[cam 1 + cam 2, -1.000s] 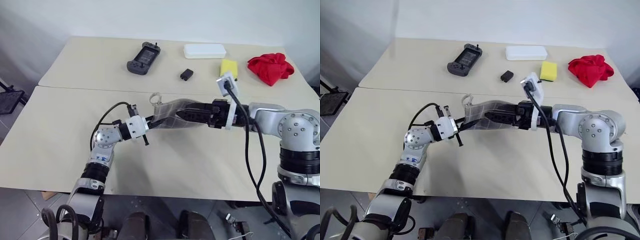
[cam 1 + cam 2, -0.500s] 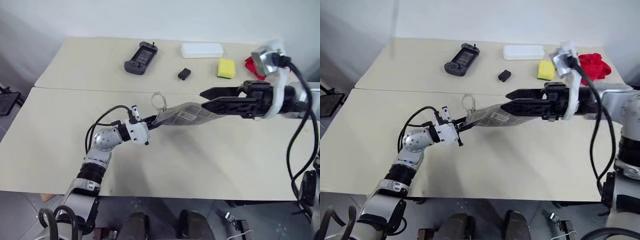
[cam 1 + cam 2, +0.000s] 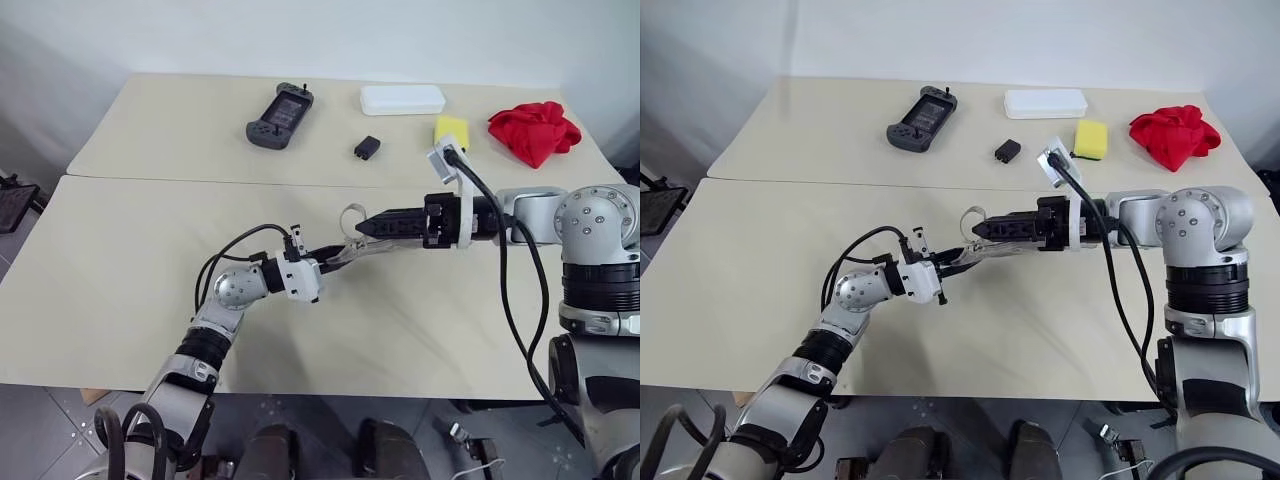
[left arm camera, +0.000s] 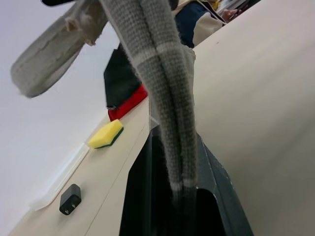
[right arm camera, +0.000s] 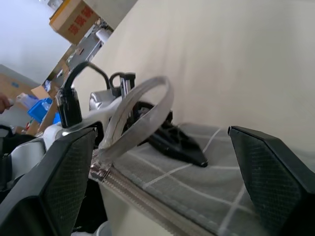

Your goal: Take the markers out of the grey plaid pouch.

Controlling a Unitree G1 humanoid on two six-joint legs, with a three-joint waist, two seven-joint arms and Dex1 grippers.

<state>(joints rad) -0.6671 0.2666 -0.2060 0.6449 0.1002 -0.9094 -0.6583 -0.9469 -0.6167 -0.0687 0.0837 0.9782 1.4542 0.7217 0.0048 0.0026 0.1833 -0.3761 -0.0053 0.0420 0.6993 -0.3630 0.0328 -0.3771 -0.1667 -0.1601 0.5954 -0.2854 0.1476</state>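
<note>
1. One grey plaid pouch hung above the near table, lifted off the surface, between the two grippers near the table's middle.
2. Left gripper was fully closed, pinching one end edge of the pouch; in the left wrist view the fabric rose straight out from between the two black fingers.
3. Right gripper stood with its jaws spread wide, pointing toward the left gripper. In the right wrist view its two fingers sat either side of the pouch, with grey gridded cloth between them. Whether they touched the fabric could not be told.
4. One pale ring pull stood up at the end of the zipper, just beside the left gripper's fingers.
5. Markers: count zero visible; the pouch interior could not be seen.
6. Far table carried five items, each counted once: dark game controller, white flat case, small black block, yellow sponge, red cloth. All lay well apart from the pouch.
</note>
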